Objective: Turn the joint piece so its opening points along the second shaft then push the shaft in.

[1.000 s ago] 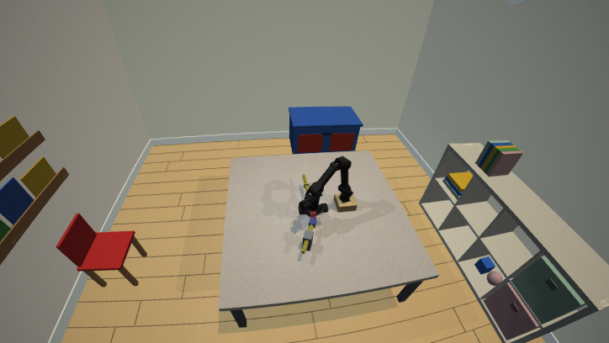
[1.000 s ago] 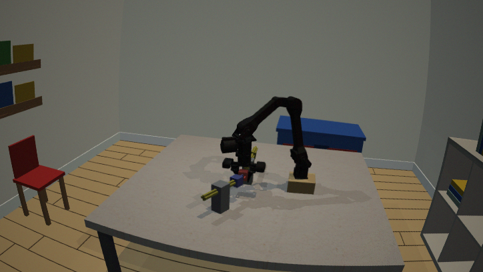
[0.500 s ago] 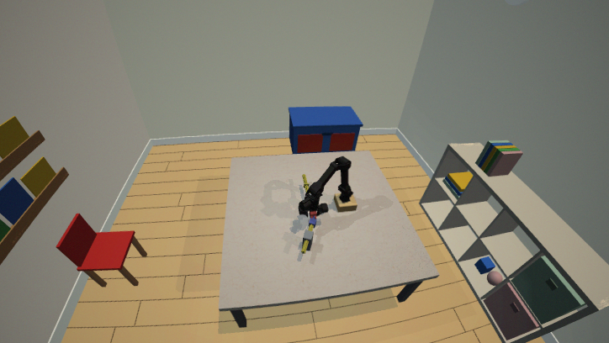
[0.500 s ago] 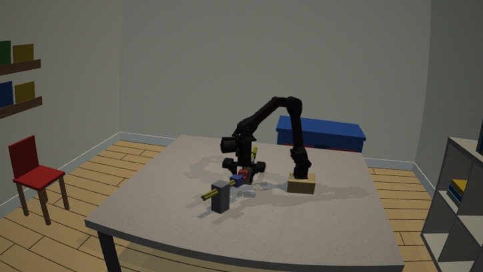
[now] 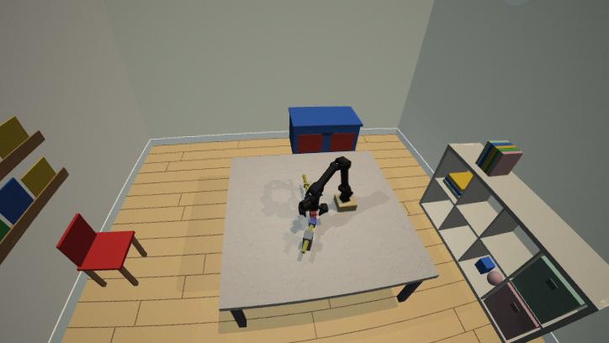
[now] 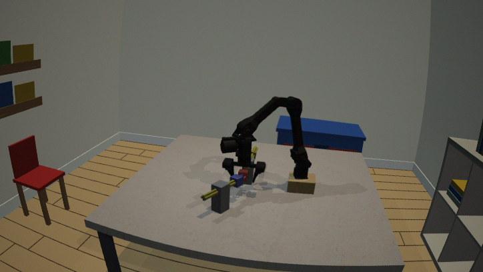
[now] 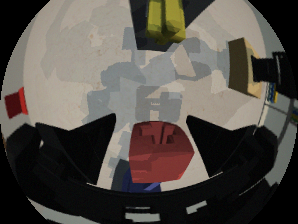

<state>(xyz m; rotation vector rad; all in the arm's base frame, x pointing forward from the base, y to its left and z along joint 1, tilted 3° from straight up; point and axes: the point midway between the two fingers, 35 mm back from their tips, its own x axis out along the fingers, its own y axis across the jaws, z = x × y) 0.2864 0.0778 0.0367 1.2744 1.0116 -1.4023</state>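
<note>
We are holding the gripper [image 6: 243, 169] spread wide, gripping nothing. The red joint piece [image 6: 243, 173] is sitting between its fingers [image 6: 228, 165], untouched.

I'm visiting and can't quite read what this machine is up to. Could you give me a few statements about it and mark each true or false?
1. The gripper is clamped on the red joint piece. False: its fingers stand wide open, holding nothing.
2. The arm stands on a tan base block. True.
3. A yellow shaft pokes out of the grey block. True.
4. The red chair stands on the table. False: it stands on the floor.
</note>
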